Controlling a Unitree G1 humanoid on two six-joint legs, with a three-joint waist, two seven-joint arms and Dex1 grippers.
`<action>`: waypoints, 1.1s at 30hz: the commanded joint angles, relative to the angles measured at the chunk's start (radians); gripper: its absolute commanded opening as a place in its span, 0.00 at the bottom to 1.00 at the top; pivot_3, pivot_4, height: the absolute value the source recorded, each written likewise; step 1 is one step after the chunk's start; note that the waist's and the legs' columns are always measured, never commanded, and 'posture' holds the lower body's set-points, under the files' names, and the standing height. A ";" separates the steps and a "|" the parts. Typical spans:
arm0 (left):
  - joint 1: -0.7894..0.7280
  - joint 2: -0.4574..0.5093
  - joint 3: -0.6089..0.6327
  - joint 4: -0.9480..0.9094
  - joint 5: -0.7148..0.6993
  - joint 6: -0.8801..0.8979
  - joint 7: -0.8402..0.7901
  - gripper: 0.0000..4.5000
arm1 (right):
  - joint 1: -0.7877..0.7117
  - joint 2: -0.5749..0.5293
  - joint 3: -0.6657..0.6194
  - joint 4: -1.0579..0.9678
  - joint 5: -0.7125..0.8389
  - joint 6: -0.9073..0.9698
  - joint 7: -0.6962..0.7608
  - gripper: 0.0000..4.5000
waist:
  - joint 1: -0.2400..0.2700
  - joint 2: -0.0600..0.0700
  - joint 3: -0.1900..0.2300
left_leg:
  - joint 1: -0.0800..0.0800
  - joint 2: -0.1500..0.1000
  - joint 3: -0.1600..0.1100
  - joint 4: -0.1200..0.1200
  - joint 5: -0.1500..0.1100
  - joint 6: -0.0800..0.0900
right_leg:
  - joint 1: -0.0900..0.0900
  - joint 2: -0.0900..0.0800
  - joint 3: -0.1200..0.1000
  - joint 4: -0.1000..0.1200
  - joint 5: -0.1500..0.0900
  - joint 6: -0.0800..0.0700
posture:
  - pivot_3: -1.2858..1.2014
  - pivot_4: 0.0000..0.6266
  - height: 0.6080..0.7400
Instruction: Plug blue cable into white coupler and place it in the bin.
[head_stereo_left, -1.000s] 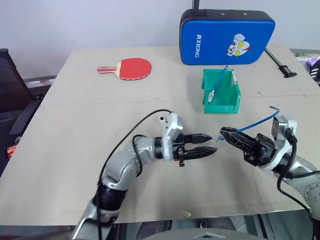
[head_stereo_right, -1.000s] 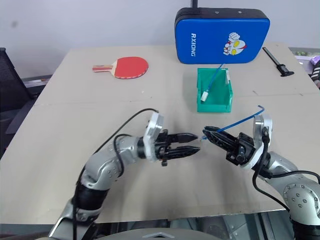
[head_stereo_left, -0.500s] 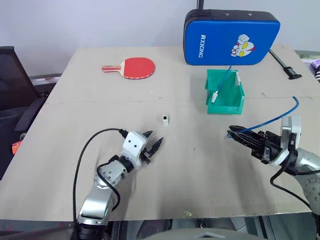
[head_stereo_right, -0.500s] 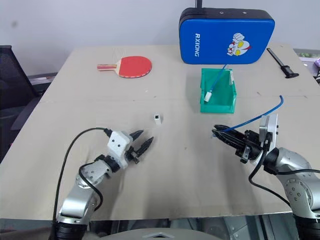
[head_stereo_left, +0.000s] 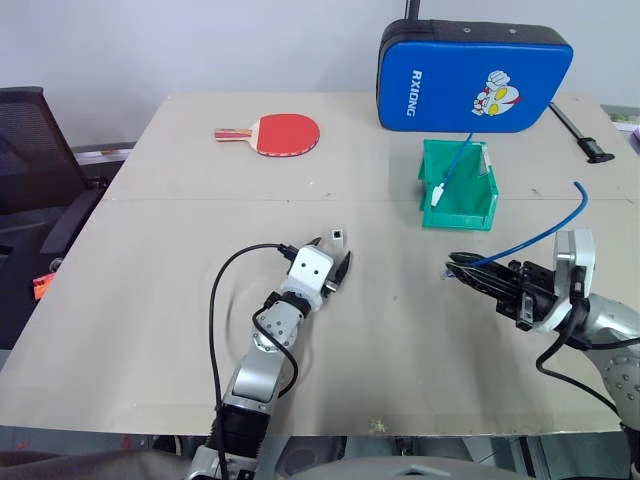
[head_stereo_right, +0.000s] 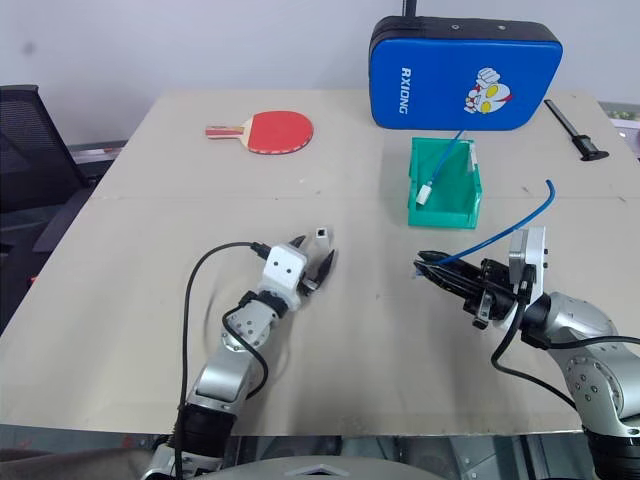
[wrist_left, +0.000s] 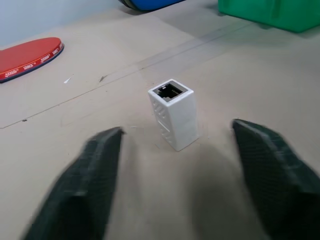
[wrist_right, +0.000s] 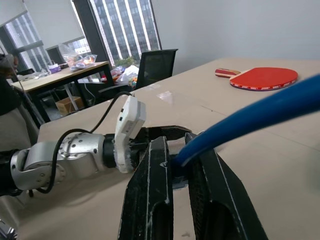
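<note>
The white coupler (wrist_left: 172, 112) stands upright on the table, socket up, a little ahead of the gap between the two open fingers (wrist_left: 95, 170) of my left gripper (head_stereo_left: 330, 256), which lies low on the table and does not touch it. My right gripper (head_stereo_left: 463, 272) hovers to the right, shut on the plug end of the blue cable (head_stereo_left: 545, 234), which arcs up and back over that wrist. The plug's end pokes out past the fingertips (wrist_right: 155, 170). The green bin (head_stereo_left: 486, 190) sits farther back on the right.
Inside the bin lies a second blue cable with a white tip (head_stereo_left: 438, 190). A blue padded pad (head_stereo_left: 475, 88) stands behind it, a red paddle (head_stereo_left: 285, 133) lies at the far left, a black tool (head_stereo_left: 585, 135) at the far right edge.
My left gripper left the spot beside the right gripper, sank to the table, moved up to the coupler and opened wider. The right gripper kept the cable. The camera shifted.
</note>
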 joint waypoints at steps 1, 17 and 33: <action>-0.044 -0.023 0.000 0.056 0.057 -0.022 0.085 0.98 | 0.001 0.000 -0.019 -0.043 0.014 -0.004 -0.006 0.00 | 0.001 0.000 0.000 | 0.000 0.000 0.000 0.000 0.000 0.000 | 0.000 0.000 0.000 0.000 0.000 0.000 | 0.52 0.24 1.00; -0.111 -0.083 0.010 0.195 0.002 -0.041 0.074 0.37 | -0.003 0.004 -0.022 -0.035 0.000 -0.020 -0.009 0.00 | 0.002 0.000 0.000 | 0.000 -0.001 0.000 0.001 0.000 0.000 | 0.001 -0.001 0.000 0.001 0.001 0.001 | 0.52 0.24 1.00; -0.184 -0.049 -0.100 0.055 -0.224 -0.125 -0.352 0.08 | -0.265 0.088 0.208 -0.056 -0.316 0.045 -0.334 0.00 | -0.024 0.000 0.000 | -0.001 -0.001 -0.001 0.001 0.000 0.000 | -0.001 0.000 -0.001 0.000 0.001 0.002 | 0.52 0.24 1.00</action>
